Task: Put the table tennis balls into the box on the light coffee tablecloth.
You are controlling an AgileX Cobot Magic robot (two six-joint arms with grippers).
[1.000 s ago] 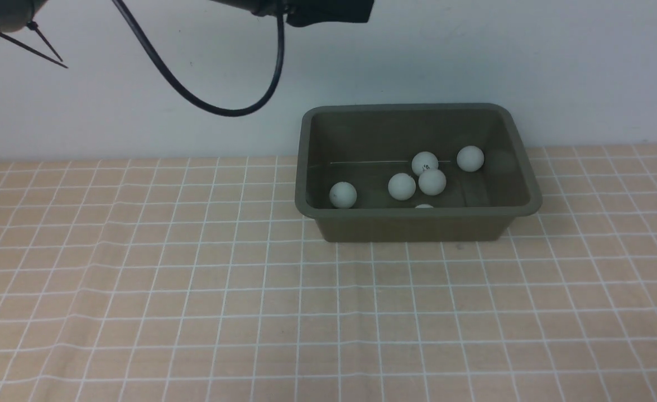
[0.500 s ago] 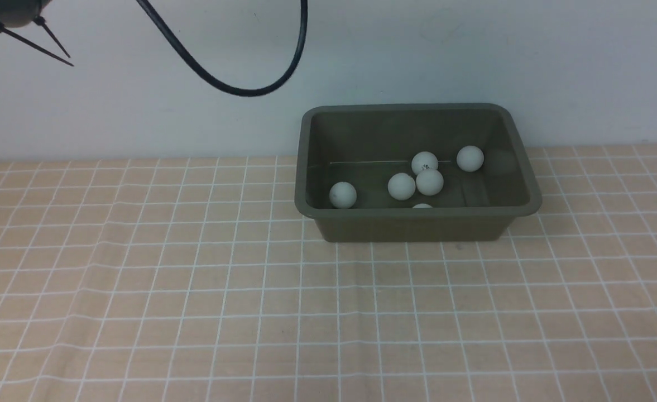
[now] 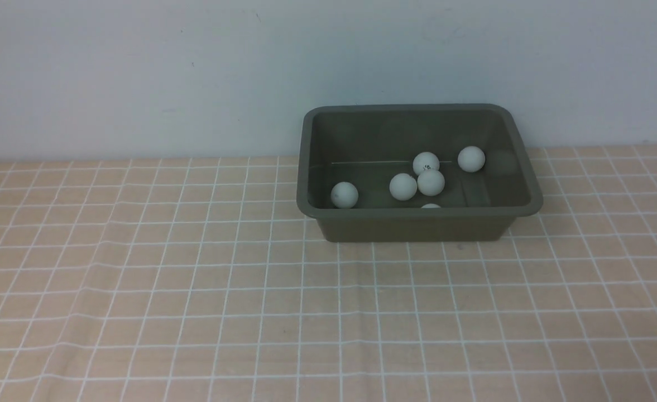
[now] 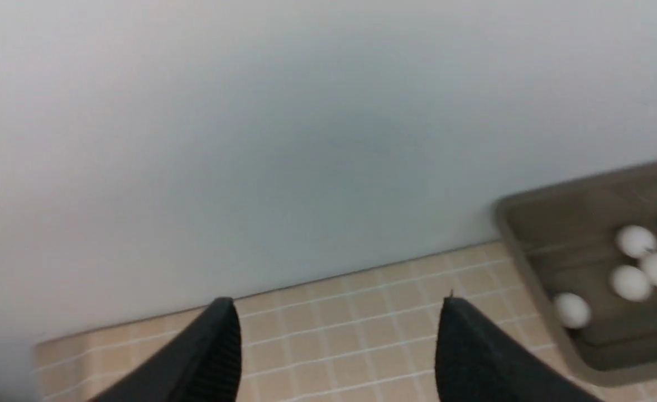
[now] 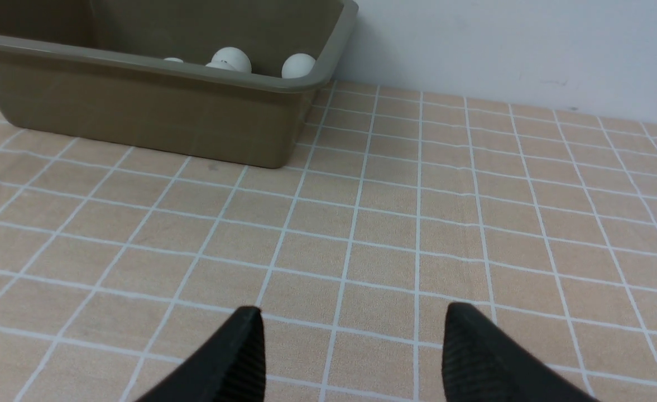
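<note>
Six white balls (image 3: 403, 186) lie inside one green box (image 3: 417, 226) on checked cloth (image 3: 194, 290); one bears an unreadable dark mark. Left gripper (image 4: 336, 335) and right gripper (image 5: 350, 346) gape empty.

A plain wall (image 3: 138, 72) fills the upper part of the front view, pale grey-white with a faint bluish cast and a few tiny dark specks. It meets the work surface along a straight horizontal line that runs across the whole width of the view. The light is soft and even (no sharp shadows fall on the wall). In the left wrist view the same wall (image 4: 250, 139) is blurred and shades from lighter to dimmer across its face; in the right wrist view it (image 5: 501, 44) appears smooth and bare, with a faint smudge.
</note>
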